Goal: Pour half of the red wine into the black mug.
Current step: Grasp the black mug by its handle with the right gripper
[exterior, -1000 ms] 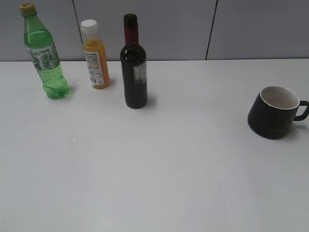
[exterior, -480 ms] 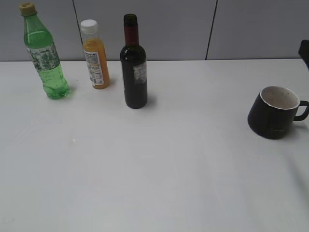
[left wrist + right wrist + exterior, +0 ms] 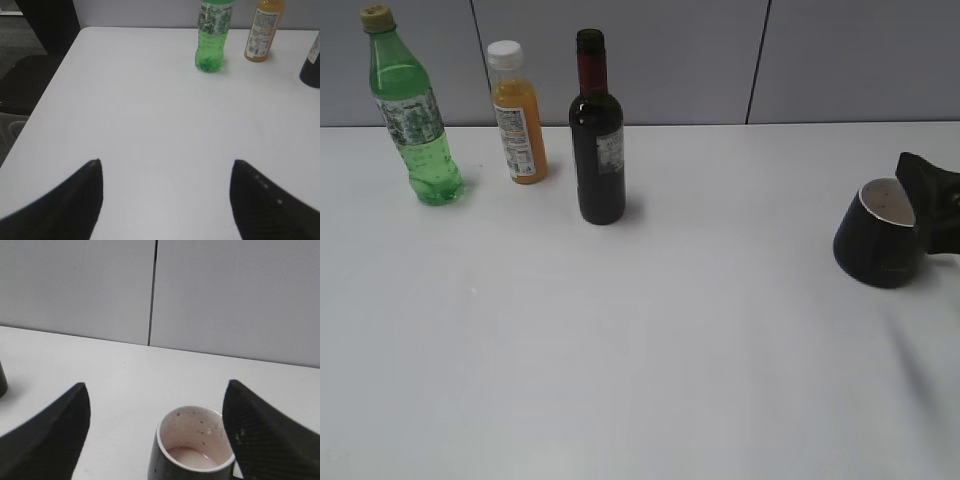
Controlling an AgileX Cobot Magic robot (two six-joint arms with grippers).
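Observation:
The red wine bottle [image 3: 598, 150], dark glass with a maroon neck, stands upright at the back centre-left of the table; its edge shows in the left wrist view [image 3: 312, 70]. The black mug [image 3: 875, 245] stands at the right. In the right wrist view the mug [image 3: 192, 450] has a speckled white inside with a faint pink trace at the bottom. My right gripper [image 3: 930, 200] is open at the mug's right side and hides the handle. In its own view the right gripper [image 3: 156, 385] has the mug between the jaws, close to the right finger. My left gripper [image 3: 166, 161] is open and empty over bare table.
A green plastic bottle [image 3: 412, 110] and an orange juice bottle [image 3: 517, 115] stand left of the wine bottle at the back. Both show in the left wrist view, green [image 3: 214, 35] and orange [image 3: 263, 27]. The table's left edge [image 3: 45, 95] borders a dark floor.
My right gripper has come in from the right edge and now stands at the mug, covering its handle and part of its rim. The bottles and mug have not moved.

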